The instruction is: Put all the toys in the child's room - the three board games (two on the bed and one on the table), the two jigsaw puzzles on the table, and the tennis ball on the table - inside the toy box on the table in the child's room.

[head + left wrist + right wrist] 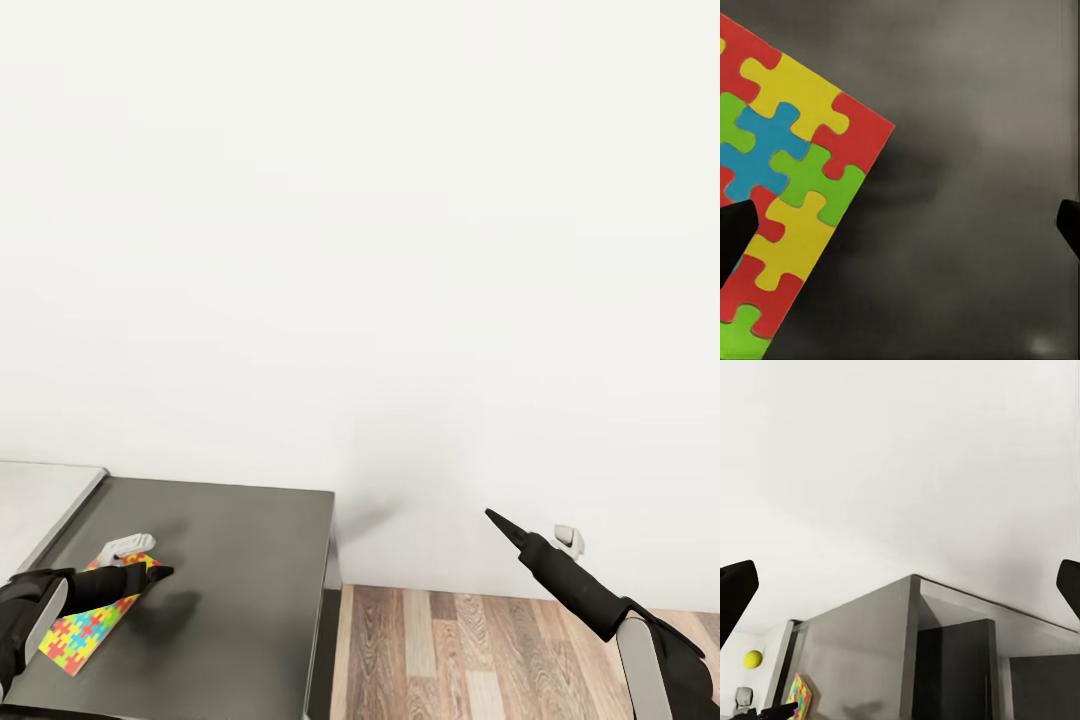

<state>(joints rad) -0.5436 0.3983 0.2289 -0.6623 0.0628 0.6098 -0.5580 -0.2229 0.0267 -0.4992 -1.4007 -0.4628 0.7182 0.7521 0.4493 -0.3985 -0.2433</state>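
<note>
A multicoloured jigsaw puzzle (80,628) lies flat on the dark grey section of the table (240,600). My left gripper (150,577) hovers just above the puzzle's far corner. In the left wrist view the puzzle (787,180) lies under one side of the left gripper (900,229), whose fingers are wide apart and open with nothing between them. My right gripper (497,519) is raised over the floor beside the table, open and empty. From the right wrist view I see the yellow tennis ball (752,659) on the pale desk top and the puzzle (799,695). The toy box and board games are out of view.
A small white part of my left gripper shows just beyond the puzzle. The pale grey desk top (35,500) joins at the left. A white wall stands close behind. Wood-plank floor (470,650) is to the right of the table's edge.
</note>
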